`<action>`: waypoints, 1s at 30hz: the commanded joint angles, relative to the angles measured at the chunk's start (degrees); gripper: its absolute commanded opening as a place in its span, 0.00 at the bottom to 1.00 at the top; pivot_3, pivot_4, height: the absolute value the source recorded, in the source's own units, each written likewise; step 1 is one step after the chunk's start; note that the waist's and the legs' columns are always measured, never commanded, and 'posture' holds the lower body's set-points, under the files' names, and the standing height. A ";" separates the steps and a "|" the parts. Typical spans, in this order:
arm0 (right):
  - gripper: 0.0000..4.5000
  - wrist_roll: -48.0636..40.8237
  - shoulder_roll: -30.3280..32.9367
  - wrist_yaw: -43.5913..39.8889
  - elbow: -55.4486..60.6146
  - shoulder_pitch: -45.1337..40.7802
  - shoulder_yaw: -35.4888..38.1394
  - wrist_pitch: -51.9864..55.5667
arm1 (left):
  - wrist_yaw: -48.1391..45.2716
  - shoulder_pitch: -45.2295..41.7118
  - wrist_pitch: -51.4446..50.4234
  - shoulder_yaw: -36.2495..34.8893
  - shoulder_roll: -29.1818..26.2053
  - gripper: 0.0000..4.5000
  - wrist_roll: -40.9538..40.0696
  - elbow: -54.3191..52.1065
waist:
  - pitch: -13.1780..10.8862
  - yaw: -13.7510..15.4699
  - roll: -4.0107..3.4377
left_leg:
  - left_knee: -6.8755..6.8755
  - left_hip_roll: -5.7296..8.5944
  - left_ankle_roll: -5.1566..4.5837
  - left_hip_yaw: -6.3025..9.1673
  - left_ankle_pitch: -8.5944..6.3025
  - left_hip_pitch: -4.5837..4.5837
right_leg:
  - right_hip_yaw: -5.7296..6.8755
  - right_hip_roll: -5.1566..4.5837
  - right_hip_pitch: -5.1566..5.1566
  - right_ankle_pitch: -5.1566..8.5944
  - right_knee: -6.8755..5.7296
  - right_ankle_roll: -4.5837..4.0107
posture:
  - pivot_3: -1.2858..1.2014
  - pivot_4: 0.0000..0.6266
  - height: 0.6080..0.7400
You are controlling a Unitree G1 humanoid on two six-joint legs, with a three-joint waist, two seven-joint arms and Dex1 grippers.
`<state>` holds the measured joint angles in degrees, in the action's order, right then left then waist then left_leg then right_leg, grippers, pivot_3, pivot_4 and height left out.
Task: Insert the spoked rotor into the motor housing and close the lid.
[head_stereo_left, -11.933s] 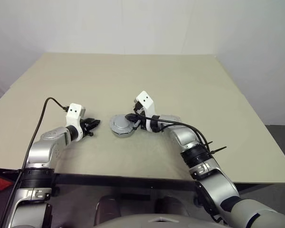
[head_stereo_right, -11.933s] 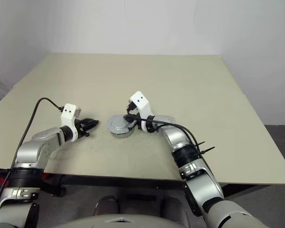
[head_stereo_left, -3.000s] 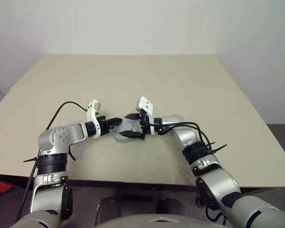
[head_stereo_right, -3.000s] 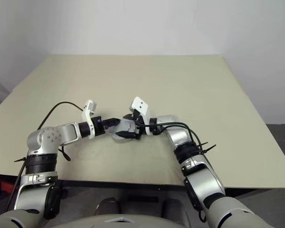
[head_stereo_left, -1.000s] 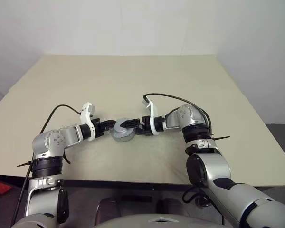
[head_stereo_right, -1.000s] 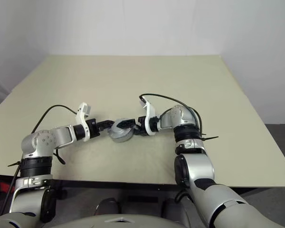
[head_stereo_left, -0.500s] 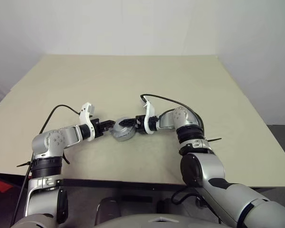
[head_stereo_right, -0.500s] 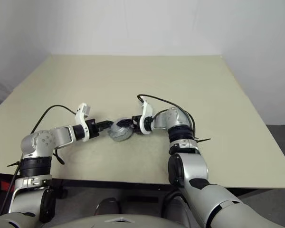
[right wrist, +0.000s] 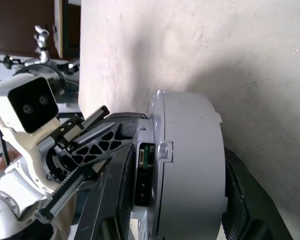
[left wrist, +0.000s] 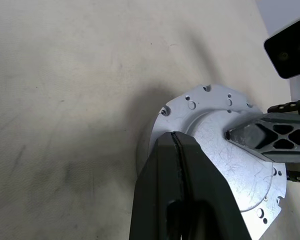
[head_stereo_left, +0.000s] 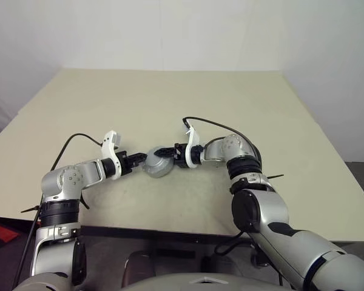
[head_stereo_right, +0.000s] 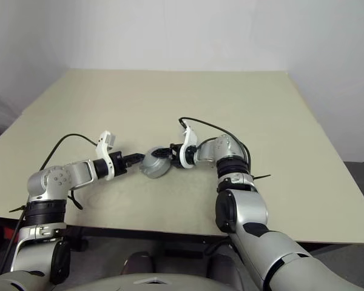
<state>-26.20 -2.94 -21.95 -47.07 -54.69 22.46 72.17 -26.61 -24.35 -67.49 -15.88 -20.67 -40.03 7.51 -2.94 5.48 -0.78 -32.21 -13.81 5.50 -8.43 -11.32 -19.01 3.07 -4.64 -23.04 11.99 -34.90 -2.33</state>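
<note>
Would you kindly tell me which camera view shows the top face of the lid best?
The left wrist view: the lid faces it, showing its raised centre and holed flange. The right wrist view shows it edge-on. The head views show it small between both grippers.

The lid is a round silver-grey metal cap with a flat rim dotted with small holes and a raised scratched centre. It sits closed over the housing, a pale grey drum with a small green part at its side. The assembly is tilted, near the middle of the head views, low on the table. The rotor is hidden.
</note>
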 commanded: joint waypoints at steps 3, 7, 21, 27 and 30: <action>0.49 -3.44 -0.19 2.81 -2.53 -4.41 4.18 -2.07 | 1.11 0.19 2.24 -2.37 -0.22 0.00 0.39 1.19 | 0.00 -0.01 0.00 | 0.00 -0.01 0.01 0.00 0.00 -0.01 | 0.00 0.01 -0.02 0.00 0.00 0.00 | 0.52 0.00 1.00; 0.49 -3.77 -0.12 4.66 -4.73 -5.26 5.46 -3.63 | 1.46 0.31 3.43 -4.96 -0.01 0.00 -0.88 0.94 | -0.02 -0.10 0.02 | 0.00 -0.03 0.02 0.00 0.01 -0.09 | 0.00 0.03 -0.12 -0.01 -0.04 0.00 | 0.52 0.00 1.00; 0.46 -7.91 -0.88 12.28 -9.51 -7.33 11.44 -9.88 | 3.98 2.82 3.67 -11.69 1.08 0.00 -4.27 -1.57 | -0.07 -0.04 0.10 | -0.04 -0.04 0.02 0.00 0.01 -0.20 | 0.01 0.03 -0.25 -0.01 -0.09 0.00 | 0.52 0.00 1.00; 0.46 -11.24 -0.94 15.69 -12.04 -9.45 15.46 -11.93 | 4.65 3.03 3.68 -12.05 1.46 0.00 -4.74 -1.81 | -0.09 -0.04 0.13 | -0.04 -0.05 0.02 0.01 0.01 -0.33 | 0.02 0.04 -0.44 -0.01 -0.06 0.00 | 0.52 0.00 1.00; 0.46 -13.97 -1.20 17.94 -13.41 -10.87 18.53 -14.01 | 5.05 3.10 3.90 -12.49 2.27 0.00 -5.60 -2.04 | -0.09 -0.05 0.14 | -0.07 -0.04 0.02 0.01 0.01 -0.51 | 0.02 0.04 -0.64 -0.02 -0.08 0.01 | 0.52 0.00 1.00</action>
<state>-35.71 -3.74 -4.46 -61.35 -61.81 38.18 59.53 -21.71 -21.10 -64.72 -27.32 -18.65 -43.93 7.74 -3.04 5.42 -0.64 -32.34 -13.86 5.52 -8.41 -11.31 -19.65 3.09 -4.60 -23.85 11.96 -35.02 -2.33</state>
